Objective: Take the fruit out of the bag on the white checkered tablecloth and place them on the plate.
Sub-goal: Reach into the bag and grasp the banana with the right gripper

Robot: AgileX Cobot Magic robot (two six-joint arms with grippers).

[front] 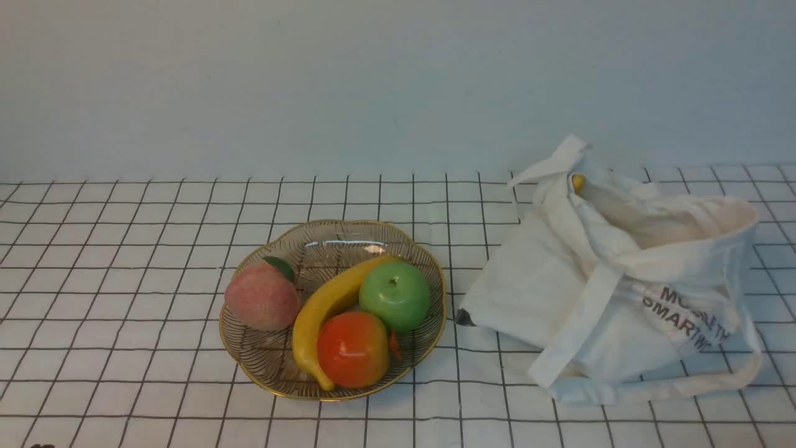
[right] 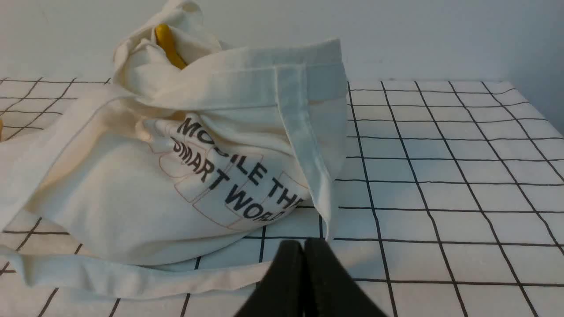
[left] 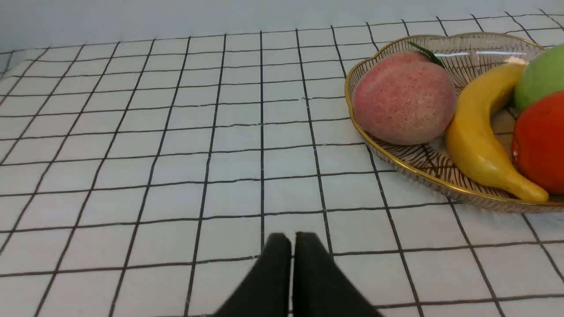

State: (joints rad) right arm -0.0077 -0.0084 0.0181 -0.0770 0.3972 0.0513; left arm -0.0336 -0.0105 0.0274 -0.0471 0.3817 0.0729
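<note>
The bag (front: 559,292), a cream tote printed "SMART", slumps on the right of the white checkered tablecloth (front: 124,249). At its open top only the yellow tip of the fruit (front: 578,182) shows; the rest is hidden inside. The right wrist view shows the bag (right: 132,198) close ahead with that yellow tip (right: 167,44) at its mouth. My right gripper (right: 303,241) is shut and empty, just short of the bag's loose strap. The gold-rimmed glass plate (front: 336,239) stands mid-table. My left gripper (left: 291,235) is shut and empty over bare cloth, beside the plate (left: 396,163).
The plate holds a pink peach (front: 262,295), an orange-yellow banana (front: 323,311), a green apple (front: 395,295) and a red-orange fruit (front: 352,348). A plain wall runs behind the table. The cloth's far right edge (right: 542,110) shows in the right wrist view.
</note>
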